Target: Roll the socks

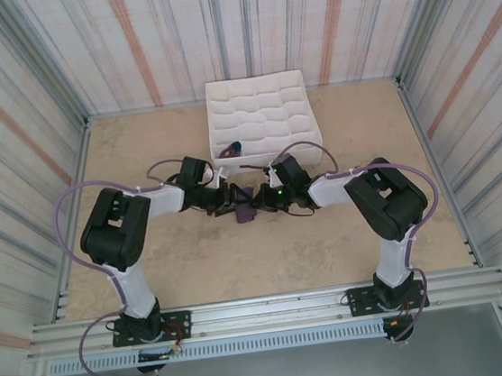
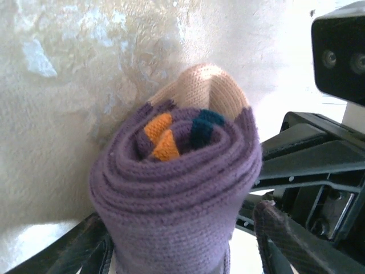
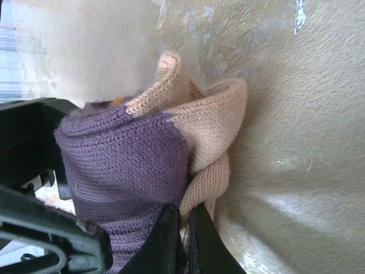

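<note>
- Two pincers meet on the socks [image 2: 177, 177], a purple roll near the middle of the tabletop [image 1: 347, 231], just in front of the white box [image 1: 264, 105].
- The left pincer [image 2: 185, 242] is spread wide, a finger on either side of the roll's body. The right pincer [image 3: 182, 231] is almost closed, nipping fabric by the pale cuff [image 3: 214, 114].
- We judge the cuff is not yet pulled over the coil, so a slipped grip could let it unwind. Opposed tugging could also drag layers out.
- The coiled end faces the left wrist camera. The long axis runs along those fingers, with the cuff pointing away.
</note>
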